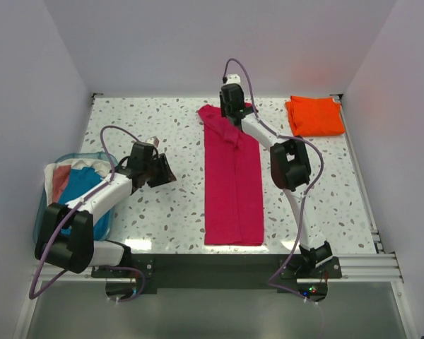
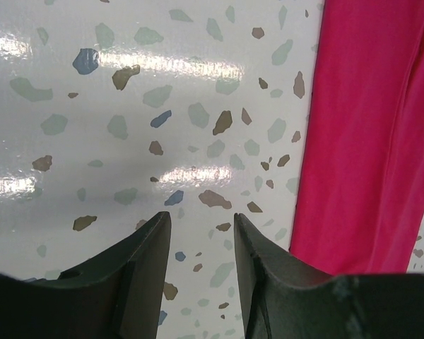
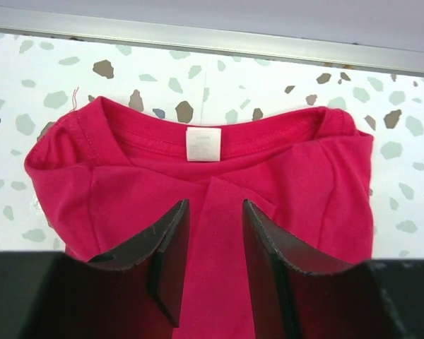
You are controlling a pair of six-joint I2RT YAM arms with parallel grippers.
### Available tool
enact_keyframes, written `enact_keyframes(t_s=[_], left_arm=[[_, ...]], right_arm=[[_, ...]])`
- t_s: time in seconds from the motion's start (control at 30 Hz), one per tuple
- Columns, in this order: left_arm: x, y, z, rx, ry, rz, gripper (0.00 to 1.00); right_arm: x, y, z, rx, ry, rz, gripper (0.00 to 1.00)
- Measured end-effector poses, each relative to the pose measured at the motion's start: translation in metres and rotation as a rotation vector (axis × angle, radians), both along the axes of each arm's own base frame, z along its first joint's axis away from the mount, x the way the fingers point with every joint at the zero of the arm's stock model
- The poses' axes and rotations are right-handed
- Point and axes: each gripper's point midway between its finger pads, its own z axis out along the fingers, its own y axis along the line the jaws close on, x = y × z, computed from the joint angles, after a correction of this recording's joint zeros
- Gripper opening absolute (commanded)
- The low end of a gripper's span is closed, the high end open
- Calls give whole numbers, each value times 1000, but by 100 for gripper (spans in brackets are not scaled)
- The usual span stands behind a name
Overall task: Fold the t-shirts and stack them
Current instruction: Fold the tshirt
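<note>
The pink shirt (image 1: 232, 183) lies mid-table as a long narrow strip, collar at the far end. It looks light and limp, best taken by both collar corners. The right gripper (image 3: 213, 212) sits over the collar, jaws half apart with a ridge of cloth between; I cannot tell if it pinches. The left gripper (image 2: 201, 219) hangs spread over bare table (image 1: 148, 120), empty. The orange shirt (image 1: 314, 116) rests folded far right, well apart. A basket (image 1: 39, 212) of clothes stands left.

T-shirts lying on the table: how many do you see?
2. The magenta t-shirt lies mid-table as a long strip; the orange t-shirt sits folded, far right. The basket may hide more.
</note>
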Motion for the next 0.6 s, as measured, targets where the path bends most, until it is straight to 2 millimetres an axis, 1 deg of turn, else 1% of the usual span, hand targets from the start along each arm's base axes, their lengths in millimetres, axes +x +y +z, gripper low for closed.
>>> enact_keyframes(t_s=[0.07, 0.17, 0.33, 0.43, 0.53, 0.6], left_arm=[[0, 0, -1, 0, 1, 0, 45], [-1, 0, -1, 1, 2, 0, 45], [-1, 0, -1, 0, 3, 0, 45], [-1, 0, -1, -1, 3, -2, 45], [-1, 0, -2, -1, 4, -2, 45], [-1, 0, -2, -1, 4, -2, 45]], right_arm=[[3, 3, -2, 18, 5, 8, 39], [5, 3, -19, 44, 39, 12, 39], [4, -13, -52, 42, 108, -23, 40], [3, -20, -59, 39, 126, -39, 41], [4, -23, -59, 40, 125, -45, 41], [4, -23, -59, 40, 125, -45, 40]])
